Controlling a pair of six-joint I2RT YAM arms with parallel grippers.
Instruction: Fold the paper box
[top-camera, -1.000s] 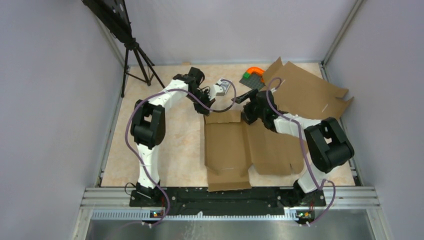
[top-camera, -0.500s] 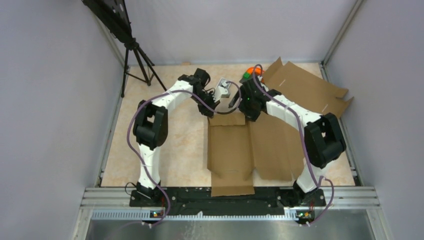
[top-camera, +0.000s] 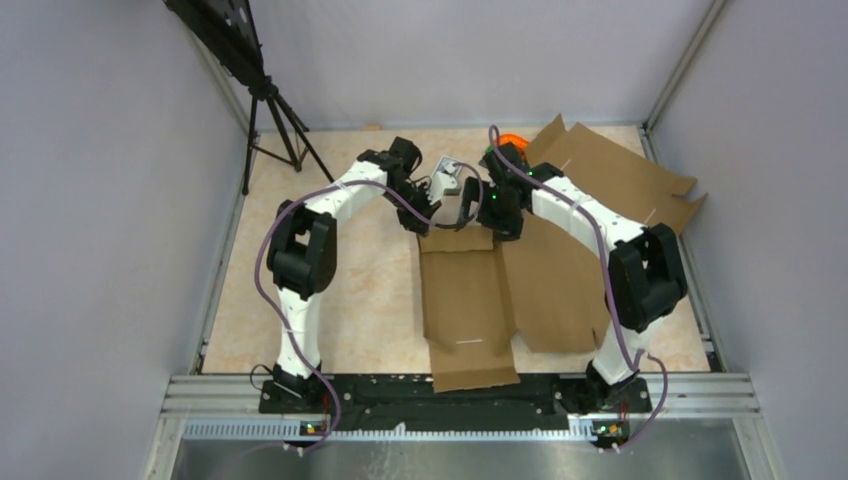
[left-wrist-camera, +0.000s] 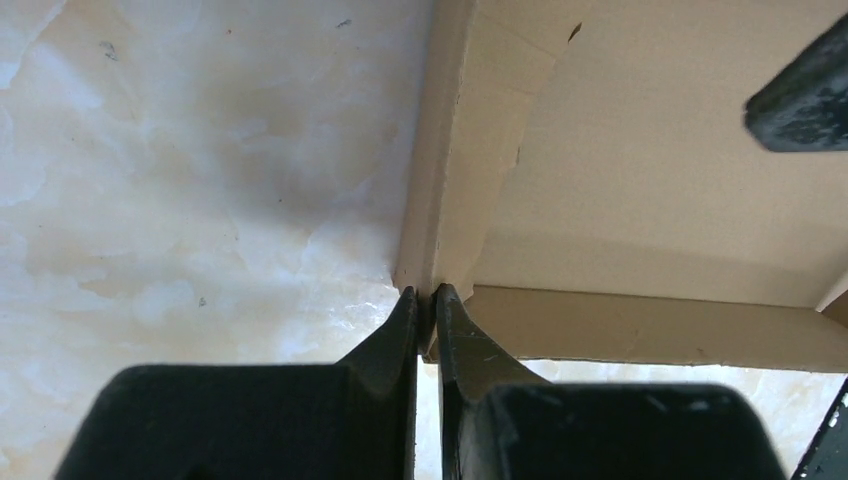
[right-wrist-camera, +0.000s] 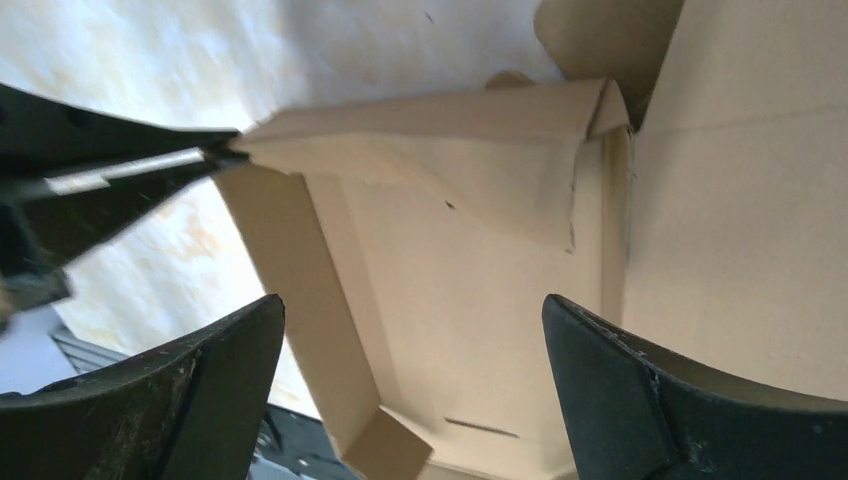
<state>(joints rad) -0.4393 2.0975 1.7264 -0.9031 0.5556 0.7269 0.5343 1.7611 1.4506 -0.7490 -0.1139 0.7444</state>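
While the left gripper (left-wrist-camera: 427, 295) pinches the paper box (left-wrist-camera: 640, 180) — right gripper (right-wrist-camera: 410, 310) gapes

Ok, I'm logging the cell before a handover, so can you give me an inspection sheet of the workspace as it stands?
Surface: beige marbled table.
Job's things: paper box, partly folded, walls raised at its far end, mid-table.
Clutter: second cardboard blank, spread open at far right; grey card pack; orange and green item, partly hidden.
Grippers: left gripper shut on the paper box's far-left corner; right gripper open above the box, holding nothing.
Cables: purple cables run along both arms.
Surroundings: grey walls; tripod at far left.
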